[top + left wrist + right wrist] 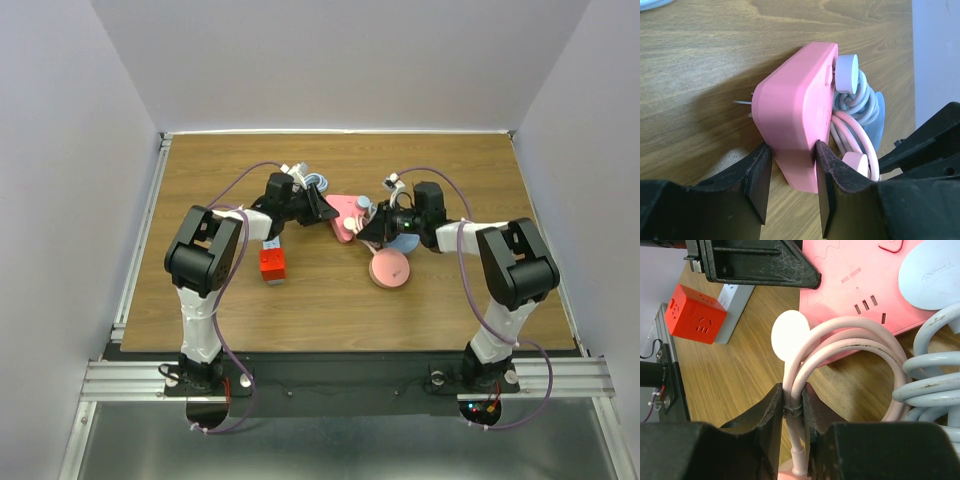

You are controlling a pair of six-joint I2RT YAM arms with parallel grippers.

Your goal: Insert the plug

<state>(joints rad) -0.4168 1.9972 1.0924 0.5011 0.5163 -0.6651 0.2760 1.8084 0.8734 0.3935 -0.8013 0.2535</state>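
A pink power strip (345, 214) stands on its edge on the wooden table. My left gripper (790, 175) is shut on its near end; it shows in the top view (322, 206). The strip's slotted face (865, 285) carries a pale blue round plug (935, 275) with a coiled pale cable (860, 102). My right gripper (793, 402) is shut on a doubled pink cable (840, 347), tied with a thin band. A round pink plug (790, 335) sits at the cable's end, just short of the strip's face. In the top view the right gripper (376, 232) is close to the strip's right side.
A round pink body (390, 270) lies under the right gripper, where the pink cable comes out. A red cube socket (272, 264) on a white block (735, 307) lies left of centre. White cables (305, 180) lie behind the left gripper.
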